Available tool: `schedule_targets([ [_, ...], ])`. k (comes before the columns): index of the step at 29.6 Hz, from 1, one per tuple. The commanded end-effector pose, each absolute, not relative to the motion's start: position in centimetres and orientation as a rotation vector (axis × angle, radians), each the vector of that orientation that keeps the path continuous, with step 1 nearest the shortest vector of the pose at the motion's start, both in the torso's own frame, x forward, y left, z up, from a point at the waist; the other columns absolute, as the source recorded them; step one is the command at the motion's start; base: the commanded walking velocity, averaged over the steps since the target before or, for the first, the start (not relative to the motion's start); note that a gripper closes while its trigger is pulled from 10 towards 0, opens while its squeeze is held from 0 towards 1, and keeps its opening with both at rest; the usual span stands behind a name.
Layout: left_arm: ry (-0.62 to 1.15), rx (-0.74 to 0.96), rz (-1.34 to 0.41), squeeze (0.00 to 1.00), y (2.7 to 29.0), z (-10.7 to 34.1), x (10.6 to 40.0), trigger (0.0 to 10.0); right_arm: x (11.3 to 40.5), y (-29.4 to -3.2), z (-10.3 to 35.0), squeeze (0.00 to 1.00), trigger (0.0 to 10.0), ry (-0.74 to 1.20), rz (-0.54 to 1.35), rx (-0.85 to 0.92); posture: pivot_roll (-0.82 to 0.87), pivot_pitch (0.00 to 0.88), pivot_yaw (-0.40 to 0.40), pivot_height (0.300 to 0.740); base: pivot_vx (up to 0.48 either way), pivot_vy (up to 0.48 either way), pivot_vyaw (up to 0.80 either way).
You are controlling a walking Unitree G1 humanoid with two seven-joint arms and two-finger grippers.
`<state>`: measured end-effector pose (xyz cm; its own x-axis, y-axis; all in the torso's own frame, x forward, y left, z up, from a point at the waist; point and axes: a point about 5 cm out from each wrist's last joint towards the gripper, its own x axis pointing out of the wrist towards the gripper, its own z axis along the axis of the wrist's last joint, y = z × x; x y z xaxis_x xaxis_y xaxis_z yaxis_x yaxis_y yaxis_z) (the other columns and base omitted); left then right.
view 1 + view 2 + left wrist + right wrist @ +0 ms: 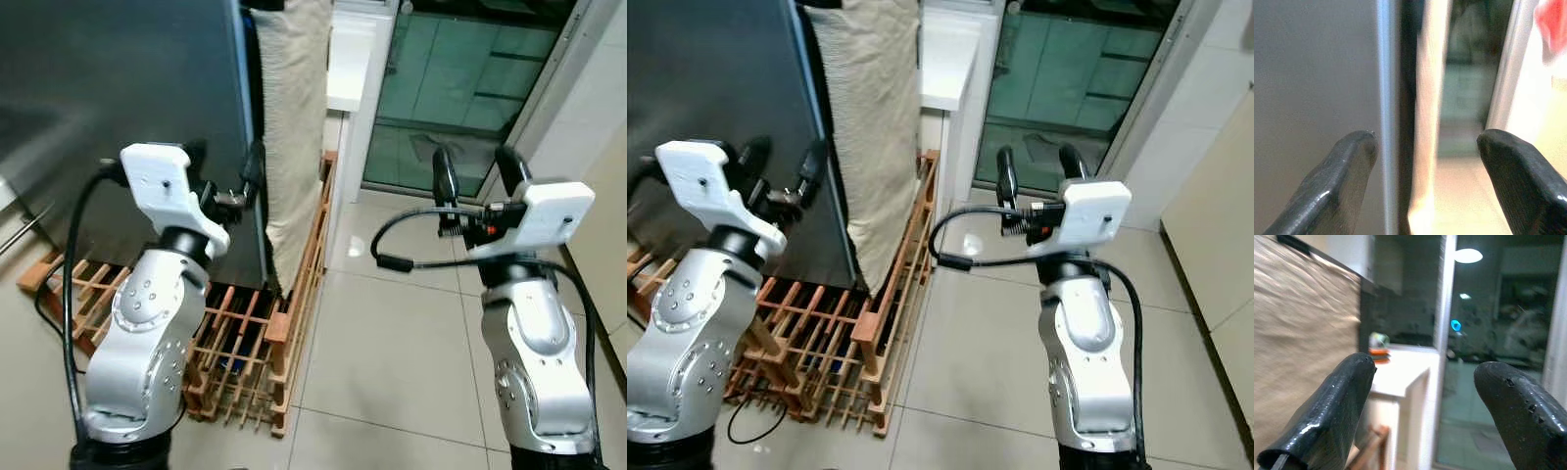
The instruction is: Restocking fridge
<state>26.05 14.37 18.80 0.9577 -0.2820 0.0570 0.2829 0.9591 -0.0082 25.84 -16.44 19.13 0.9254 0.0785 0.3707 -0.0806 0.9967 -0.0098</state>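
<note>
Left gripper (1425, 161) spread near smooth (seemingly steel) fridge (108, 108) edge.

Dim indoor light. Glare patch on floor tiles (358, 245) just beside the wooden rack (294, 294). Fridge door (118, 88) dark, matte. Wrist views soft and blurred; ceiling lamp reflection (1467, 255) bright in glass door (1498, 333). Slight bending twd. frame edges.

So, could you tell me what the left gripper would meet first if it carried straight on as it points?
Probably the right edge of the tall dark grey fridge door: the open left gripper straddles it, though depth is unclear.
</note>
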Motion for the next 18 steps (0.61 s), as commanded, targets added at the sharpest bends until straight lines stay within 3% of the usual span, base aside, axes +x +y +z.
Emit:
schedule_targets([
  [1,-0.021,-0.013,-0.298,0.00,14.2,18.2,26.1,10.0,26.0,-17.0,18.4,0.00,10.0,-0.349,0.066,0.021,-0.04,0.000,-0.014,0.740,0.000,0.000,0.00],
  [18,-0.078,-0.057,-0.146,0.00,14.5,18.3,27.0,10.0,25.8,-17.8,16.1,0.00,10.0,-0.270,0.067,0.003,-0.08,0.000,-0.025,0.740,0.000,0.000,0.00],
])
